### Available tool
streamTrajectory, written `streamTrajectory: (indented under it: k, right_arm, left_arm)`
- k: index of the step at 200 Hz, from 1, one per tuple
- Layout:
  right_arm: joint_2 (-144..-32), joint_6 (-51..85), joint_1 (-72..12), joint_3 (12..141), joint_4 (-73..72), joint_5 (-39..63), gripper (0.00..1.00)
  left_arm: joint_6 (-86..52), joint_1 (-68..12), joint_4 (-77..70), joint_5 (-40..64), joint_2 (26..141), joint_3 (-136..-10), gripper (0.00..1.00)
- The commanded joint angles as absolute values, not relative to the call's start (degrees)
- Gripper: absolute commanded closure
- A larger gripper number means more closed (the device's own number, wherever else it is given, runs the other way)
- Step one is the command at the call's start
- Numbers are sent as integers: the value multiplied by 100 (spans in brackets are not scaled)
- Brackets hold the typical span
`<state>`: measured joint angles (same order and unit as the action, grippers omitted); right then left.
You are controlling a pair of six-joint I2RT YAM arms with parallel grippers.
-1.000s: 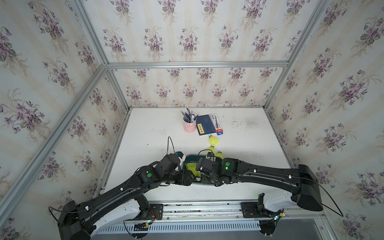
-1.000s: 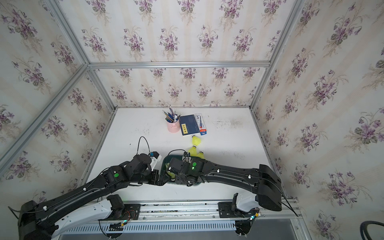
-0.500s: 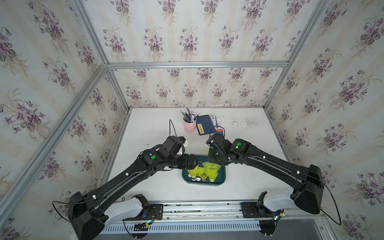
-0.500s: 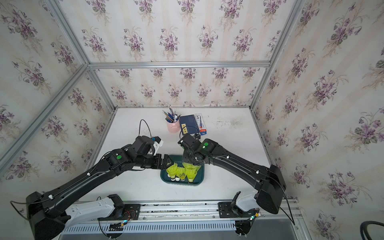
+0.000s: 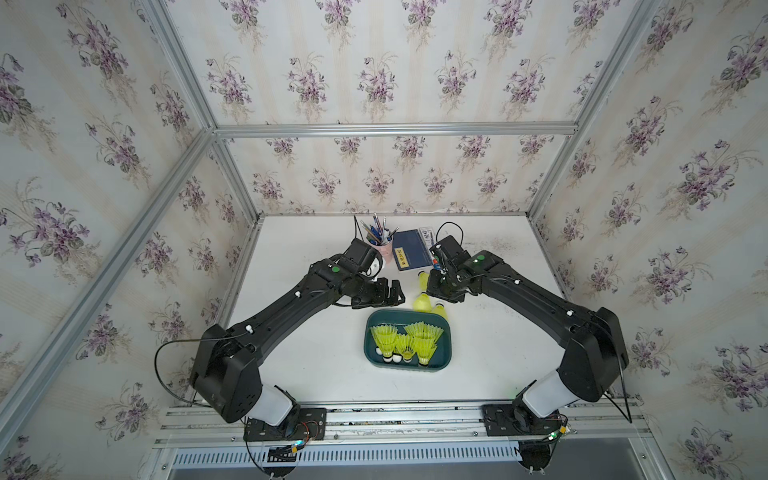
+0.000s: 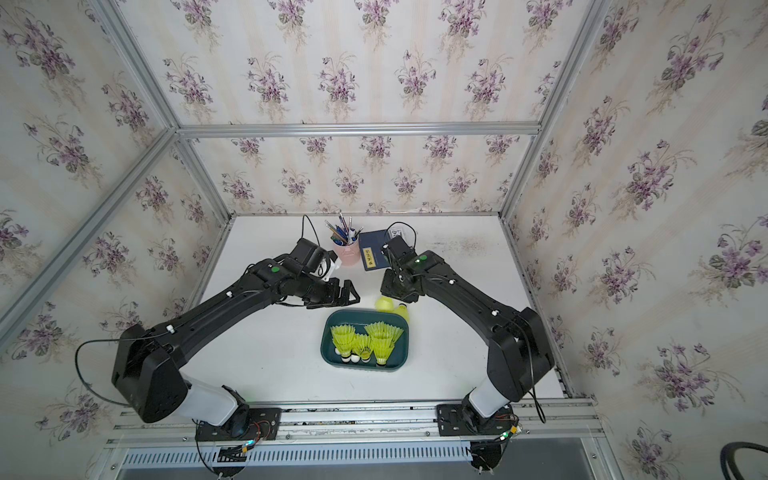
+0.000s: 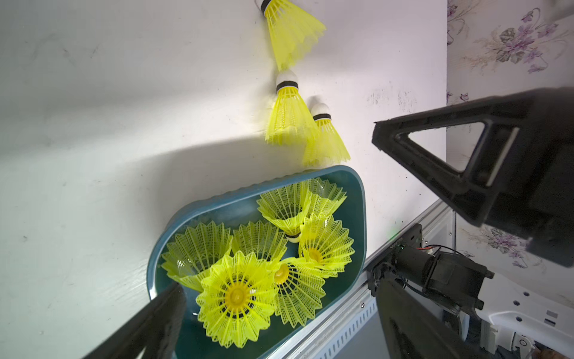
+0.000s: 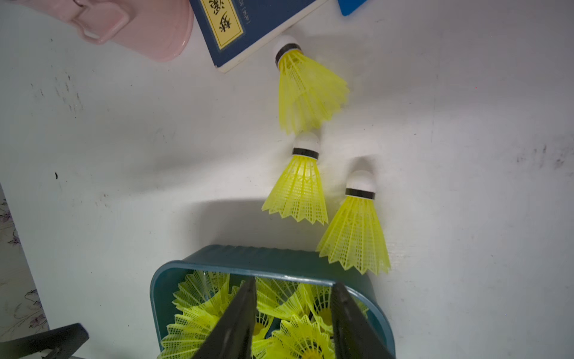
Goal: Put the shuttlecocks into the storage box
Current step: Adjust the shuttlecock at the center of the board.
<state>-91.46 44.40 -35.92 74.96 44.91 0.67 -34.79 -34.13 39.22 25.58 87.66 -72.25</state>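
Observation:
The dark teal storage box (image 5: pixel 367 337) (image 6: pixel 324 348) holds several neon yellow-green shuttlecocks (image 5: pixel 405 341) (image 7: pixel 238 295), skirts up. Three more shuttlecocks lie on the white table just behind it: one near the book (image 8: pixel 307 87), one in the middle (image 8: pixel 299 189) and one against the box's wall (image 8: pixel 357 230). My left gripper (image 5: pixel 392 293) (image 7: pixel 282 310) hangs wide open behind the box's left end. My right gripper (image 5: pixel 437 289) (image 8: pixel 293 310) hovers over the loose three, its fingers apart with nothing between them.
A pink pen cup (image 5: pixel 384 249) (image 8: pixel 139 28) and a blue book (image 5: pixel 409 251) (image 8: pixel 245 25) stand at the back, close behind both grippers. The metal rail (image 5: pixel 399 415) runs along the table's front edge. Papered walls enclose the table on three sides.
Both arms have lifted off the box and swung back toward the rear of the table. The shuttlecocks in the box, covered by the arms a second ago, now show.

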Motion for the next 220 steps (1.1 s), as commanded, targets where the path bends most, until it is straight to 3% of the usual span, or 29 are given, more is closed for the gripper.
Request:
streamTrajectory:
  k: [1,71,106,220]
  right_arm:
    - [-9307,4254,-3577,7600,4272,126,57]
    - [-9318,3980,-2748,6854,3943,193,59]
    - [-9587,3863,-2503,6556,3648,503,56]
    - [-10281,4222,-2477,6451,3202,963,53]
  left_arm:
    - [-3317,-3381,3721,2689,9019,-7394,0]
    - [-3210,-3357,3596,2926,9602,-7717,0]
    - [-3182,-3357,3575,3004,9667,-7665,0]
    - [-3221,-3366,3480,3072,9721,-7594,1]
